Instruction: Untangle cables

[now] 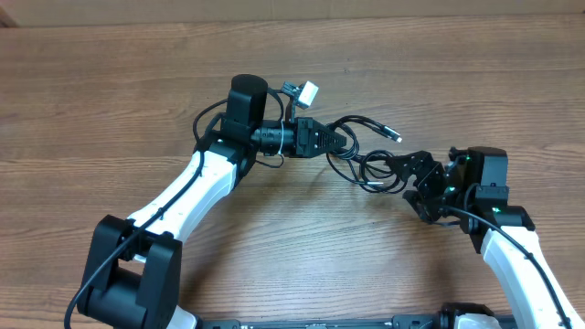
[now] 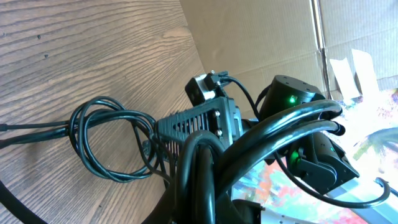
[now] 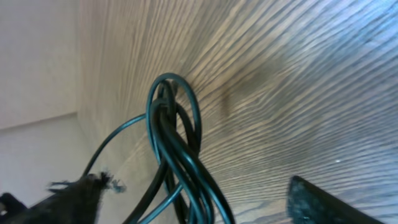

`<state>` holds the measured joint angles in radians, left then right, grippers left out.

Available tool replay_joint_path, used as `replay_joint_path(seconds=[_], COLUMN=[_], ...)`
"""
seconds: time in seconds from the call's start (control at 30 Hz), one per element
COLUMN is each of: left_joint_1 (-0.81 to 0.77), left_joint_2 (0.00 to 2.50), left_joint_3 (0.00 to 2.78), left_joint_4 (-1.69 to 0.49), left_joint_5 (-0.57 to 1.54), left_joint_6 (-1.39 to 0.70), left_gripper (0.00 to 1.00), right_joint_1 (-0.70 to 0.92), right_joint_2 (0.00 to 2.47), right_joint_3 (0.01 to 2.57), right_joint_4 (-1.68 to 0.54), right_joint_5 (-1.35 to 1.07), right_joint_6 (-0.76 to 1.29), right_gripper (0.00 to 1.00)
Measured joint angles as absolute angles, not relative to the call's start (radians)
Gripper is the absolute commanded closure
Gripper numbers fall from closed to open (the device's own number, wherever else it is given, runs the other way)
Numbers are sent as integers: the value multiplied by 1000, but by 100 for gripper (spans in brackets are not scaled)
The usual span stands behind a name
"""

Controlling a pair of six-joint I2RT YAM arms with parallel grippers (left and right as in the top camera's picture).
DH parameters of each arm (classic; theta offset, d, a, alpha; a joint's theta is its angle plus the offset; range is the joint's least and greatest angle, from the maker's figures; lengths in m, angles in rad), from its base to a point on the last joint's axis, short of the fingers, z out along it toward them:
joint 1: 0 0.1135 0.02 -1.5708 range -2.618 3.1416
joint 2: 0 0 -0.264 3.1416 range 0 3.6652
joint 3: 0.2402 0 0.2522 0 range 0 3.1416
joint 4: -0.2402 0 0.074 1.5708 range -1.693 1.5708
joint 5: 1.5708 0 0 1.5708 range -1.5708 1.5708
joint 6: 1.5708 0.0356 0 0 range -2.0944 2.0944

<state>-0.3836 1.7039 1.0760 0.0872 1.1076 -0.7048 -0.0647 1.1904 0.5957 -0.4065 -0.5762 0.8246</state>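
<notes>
**Overhead and wrist views.** Thin black cables [image 1: 361, 153], bunched in tangled loops, are shown held up above the brown wood-grain table [image 1: 137, 82] between the two arms. The left gripper [image 1: 338, 142] is clenched on one side of the bundle, and strands run out from its tips toward the right arm. The right gripper [image 1: 404, 178] is spread open. Its black fingers [image 3: 323, 199] stand wide apart with a cluster of loops [image 3: 177, 137] between them; contact cannot be told. One silver-tipped plug end [image 1: 395, 136] hangs above the table beside the knot.

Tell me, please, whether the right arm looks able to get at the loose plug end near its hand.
Probably yes: the plug end hangs close beyond the open right hand, with nothing covering it and only wood table below.
</notes>
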Motion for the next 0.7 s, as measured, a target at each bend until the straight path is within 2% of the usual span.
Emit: replay_joint_path(seconds=[0.33, 0.7], left_joint_1=[-381, -371], left_joint_2=[1704, 1704], left_joint_3=[1076, 1076], left_joint_4=[82, 81], left_joint_5=[1107, 1106], left_joint_6=[-705, -717], left_gripper=[96, 96], right_joint_1=[-65, -65], right_joint_2=[1190, 1190], right_joint_3=[596, 596], right_joint_4=[-378, -352], right_joint_5=[-610, -624], right_joint_6=[680, 647], right_gripper=[0, 0])
